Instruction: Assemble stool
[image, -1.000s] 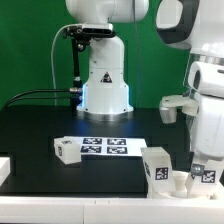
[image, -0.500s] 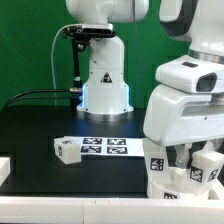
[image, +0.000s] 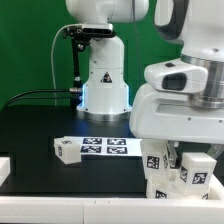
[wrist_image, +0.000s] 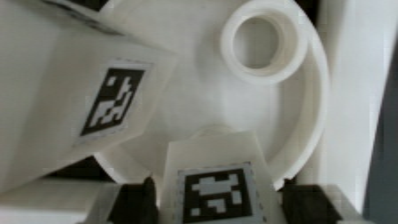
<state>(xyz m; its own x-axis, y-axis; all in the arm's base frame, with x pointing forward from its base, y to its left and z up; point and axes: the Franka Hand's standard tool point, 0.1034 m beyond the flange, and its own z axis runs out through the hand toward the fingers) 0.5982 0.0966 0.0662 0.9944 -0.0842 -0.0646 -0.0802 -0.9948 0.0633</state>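
Gripper (wrist_image: 214, 205): is clamping a tagged white leg (wrist_image: 215, 186) between its two fingers.
Seat (wrist_image: 299, 115): is sitting under the leg, its hole showing.

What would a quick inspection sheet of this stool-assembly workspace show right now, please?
Surface: black table, with the marker board lying flat on it.
Job's things: loose leg beside the marker board, on the exterior view's left; round seat and second leg close under the wrist; tagged leg between the fingers.
Clutter: white object cropped at the exterior view's left edge, not identifiable.
Grippers: gripper appears closed on the tagged leg.
Cables: black cable runs to the robot base, behind the parts.
Surroundings: green backdrop.
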